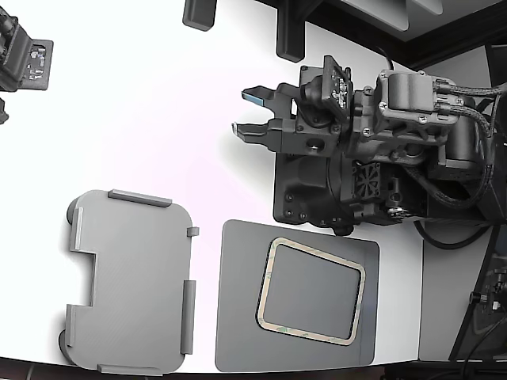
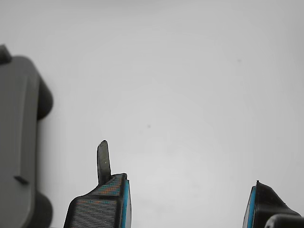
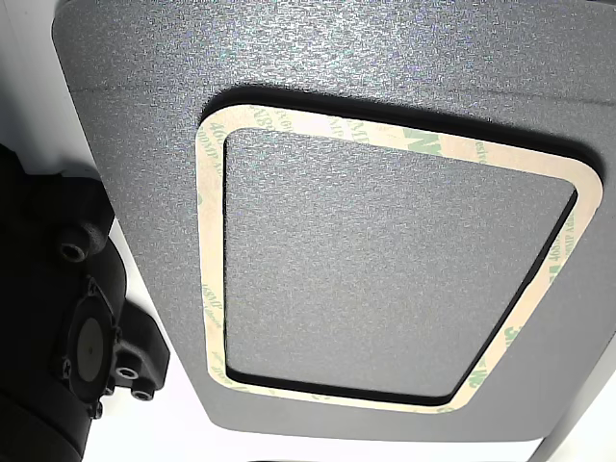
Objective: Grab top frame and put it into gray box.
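Cream frame (image 1: pixel 311 291) lies untouched on the dark mat (image 1: pixel 238 317) near the table's front edge, beside the gray box (image 1: pixel 131 281). My claw (image 1: pixel 252 112) hangs wide open, empty; next I must descend onto one frame edge.

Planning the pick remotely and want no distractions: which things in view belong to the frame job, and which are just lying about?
Job:
- top frame, lying on the dark mat
- gray box, at the exterior view's left of the mat
- gripper, open, holding nothing, over bare table

Just there:
- dark mat under the frame
- black devices at the table's far edge
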`<state>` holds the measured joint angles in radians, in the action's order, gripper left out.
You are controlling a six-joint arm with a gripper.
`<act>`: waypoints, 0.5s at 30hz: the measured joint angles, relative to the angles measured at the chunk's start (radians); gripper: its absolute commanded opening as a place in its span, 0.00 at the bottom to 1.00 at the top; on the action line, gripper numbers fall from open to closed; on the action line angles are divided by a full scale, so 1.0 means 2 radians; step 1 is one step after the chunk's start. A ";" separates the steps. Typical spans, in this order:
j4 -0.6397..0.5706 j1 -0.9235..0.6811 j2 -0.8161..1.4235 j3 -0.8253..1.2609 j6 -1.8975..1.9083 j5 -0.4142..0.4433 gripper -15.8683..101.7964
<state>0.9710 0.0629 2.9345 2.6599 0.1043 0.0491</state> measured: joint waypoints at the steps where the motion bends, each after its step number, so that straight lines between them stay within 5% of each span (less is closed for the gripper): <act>1: 0.000 0.000 0.000 0.000 0.000 -0.001 0.98; 10: 0.000 -0.002 0.000 0.000 -0.018 -0.020 0.98; 15: 0.000 -0.044 -0.041 -0.044 -0.027 0.008 0.87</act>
<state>0.9710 -0.0261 2.8532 2.5725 0.0506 0.0660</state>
